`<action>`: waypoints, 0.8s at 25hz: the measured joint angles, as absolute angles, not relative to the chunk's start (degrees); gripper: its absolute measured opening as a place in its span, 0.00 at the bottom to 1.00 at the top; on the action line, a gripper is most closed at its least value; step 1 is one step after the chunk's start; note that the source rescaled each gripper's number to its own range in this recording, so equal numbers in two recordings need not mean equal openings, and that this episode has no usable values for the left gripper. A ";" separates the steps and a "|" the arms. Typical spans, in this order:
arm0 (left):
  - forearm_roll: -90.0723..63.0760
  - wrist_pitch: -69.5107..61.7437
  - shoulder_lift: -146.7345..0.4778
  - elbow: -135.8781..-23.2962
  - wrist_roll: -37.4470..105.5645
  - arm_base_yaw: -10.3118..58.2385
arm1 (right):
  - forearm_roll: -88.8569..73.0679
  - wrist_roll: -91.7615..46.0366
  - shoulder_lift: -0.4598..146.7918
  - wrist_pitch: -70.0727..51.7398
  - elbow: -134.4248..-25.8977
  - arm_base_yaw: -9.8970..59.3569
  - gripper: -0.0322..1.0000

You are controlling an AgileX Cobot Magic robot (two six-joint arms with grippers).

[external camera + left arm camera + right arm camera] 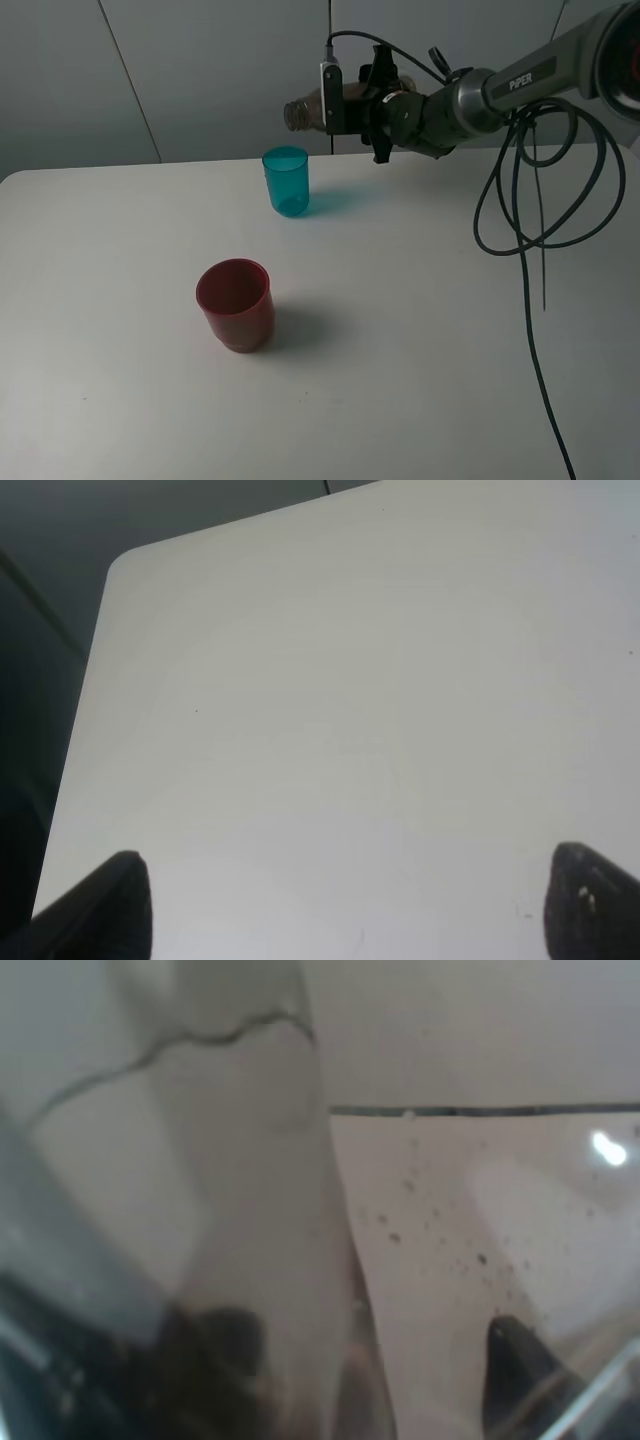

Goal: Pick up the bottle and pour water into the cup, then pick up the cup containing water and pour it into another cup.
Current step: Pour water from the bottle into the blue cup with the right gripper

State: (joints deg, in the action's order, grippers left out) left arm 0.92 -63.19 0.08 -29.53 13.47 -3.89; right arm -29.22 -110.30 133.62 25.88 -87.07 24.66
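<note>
The smoky grey-brown bottle point(304, 112) is held on its side in the air, its open neck pointing left, just above and slightly right of the teal cup point(286, 181). My right gripper point(352, 100) is shut on the bottle's body. In the right wrist view the translucent bottle point(250, 1210) fills the picture and a dark fingertip point(515, 1360) shows behind it. The teal cup stands upright at the back of the table. The red cup point(235, 304) stands upright nearer the front, left of centre. My left gripper point(345, 910) is open over bare table, with nothing between its fingers.
The white table point(430, 350) has a rounded far left corner point(125, 565) with dark floor beyond it. Black cables point(530, 210) hang in loops from the right arm down over the table's right side. A grey wall stands behind.
</note>
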 joint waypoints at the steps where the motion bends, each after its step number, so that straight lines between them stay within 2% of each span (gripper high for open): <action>1: 0.92 -63.19 0.08 -29.53 13.47 -3.89 | -29.22 -110.71 133.62 26.00 -87.07 24.66 0.05; 20: 0.92 -63.19 0.08 -29.53 13.47 -3.89 | -29.22 -117.77 133.71 26.24 -87.07 24.66 0.05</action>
